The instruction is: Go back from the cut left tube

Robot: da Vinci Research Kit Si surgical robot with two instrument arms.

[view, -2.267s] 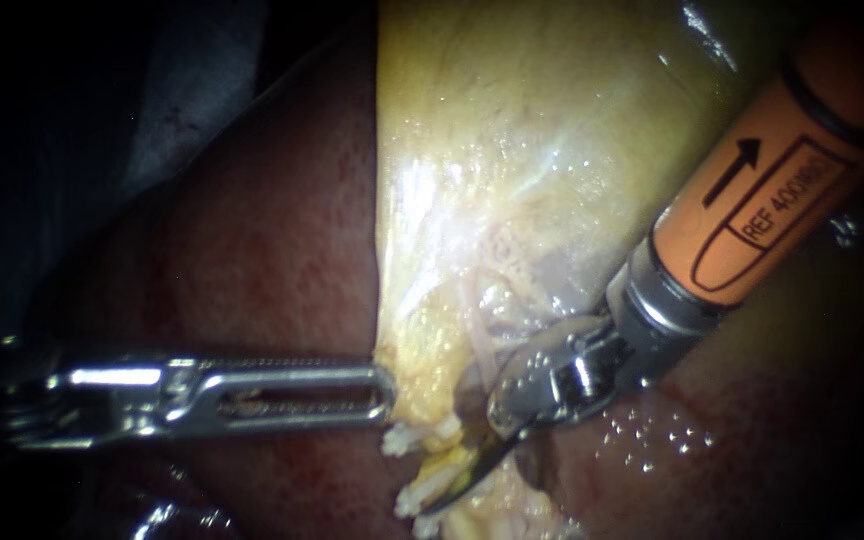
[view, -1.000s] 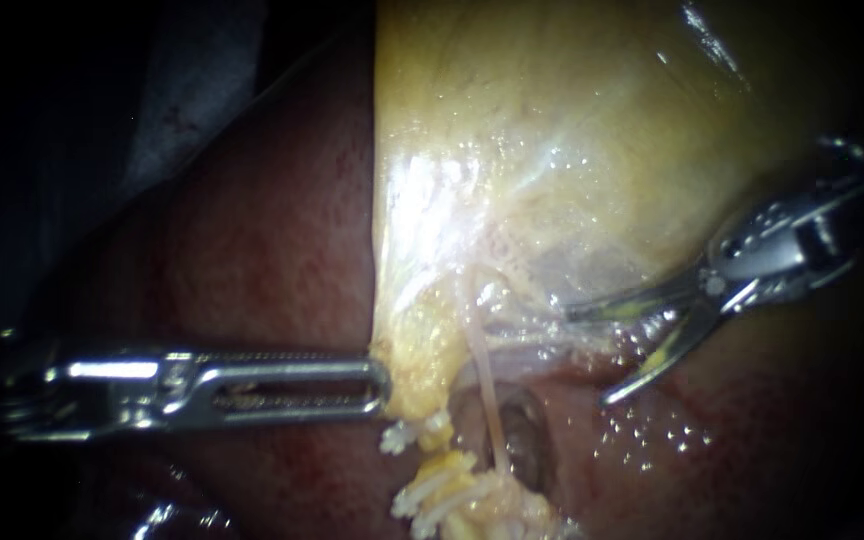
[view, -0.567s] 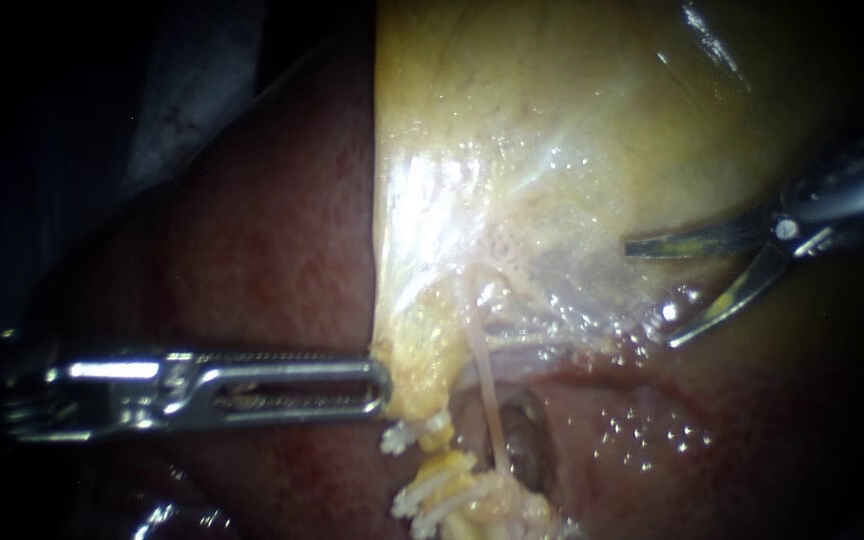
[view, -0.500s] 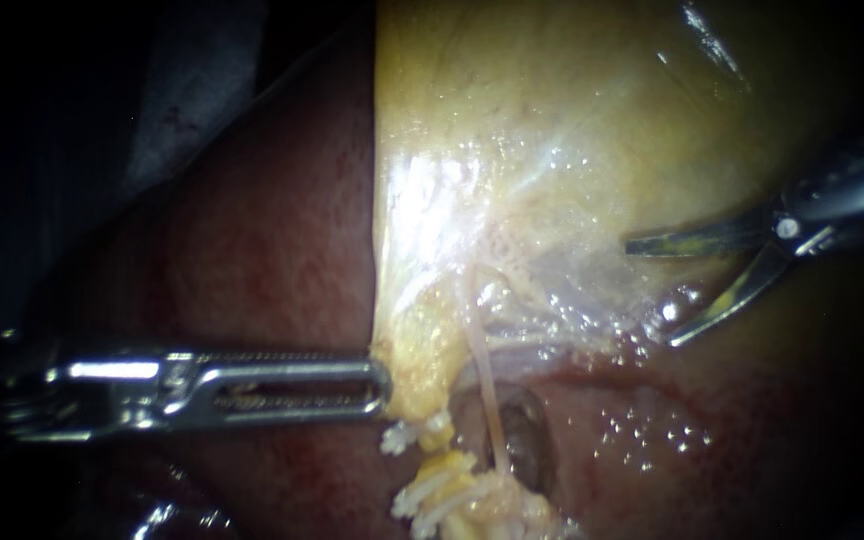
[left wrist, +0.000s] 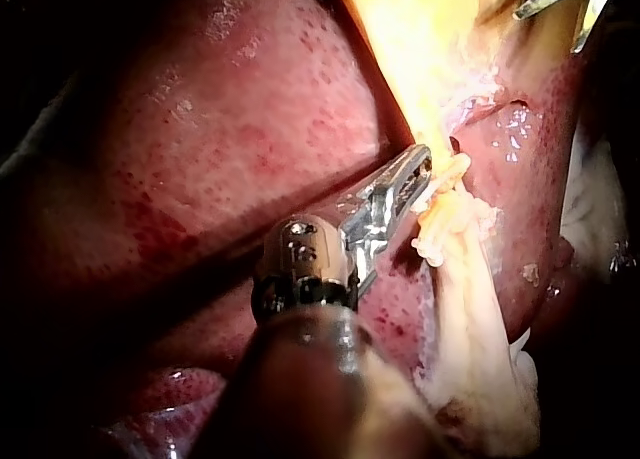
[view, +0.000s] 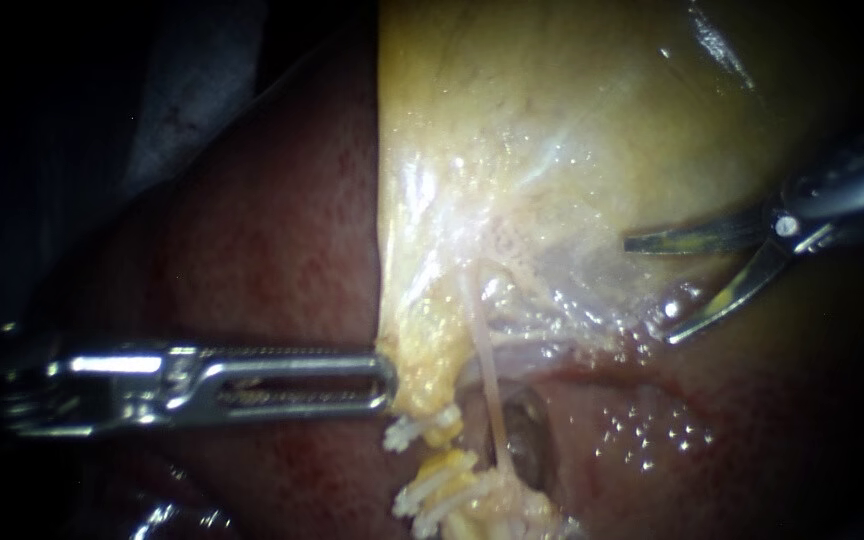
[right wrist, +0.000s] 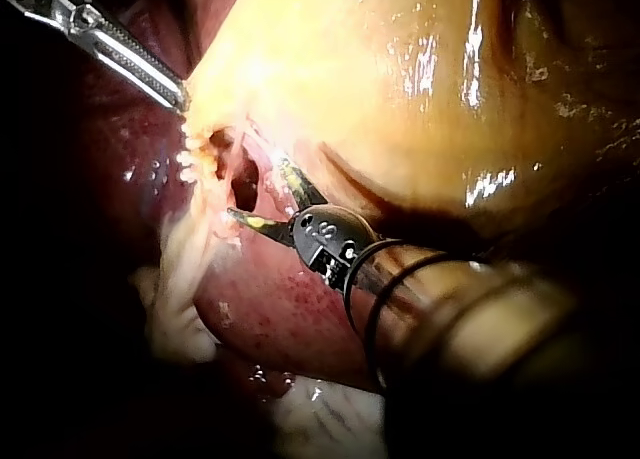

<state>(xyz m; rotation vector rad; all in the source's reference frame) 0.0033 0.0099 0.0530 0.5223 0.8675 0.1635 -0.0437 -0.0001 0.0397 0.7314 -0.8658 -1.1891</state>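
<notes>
**Right bladed steel instrument has pulled back, blades apart.**
It is now well clear of the white-clipped cut tube; the slotted left instrument stays clamped on the yellow gallbladder edge. The retreat looks nearly done.

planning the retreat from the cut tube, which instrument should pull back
The right instrument: its jaws are open and hold nothing, away from the clips. The left instrument is shut on the gallbladder.

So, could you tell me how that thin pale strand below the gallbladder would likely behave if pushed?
The strand is thin and crosses a dark hollow unsupported, so it would probably flex aside easily. It looks stretched between gallbladder and clipped stump, so it likely tears if pushed hard.
</notes>
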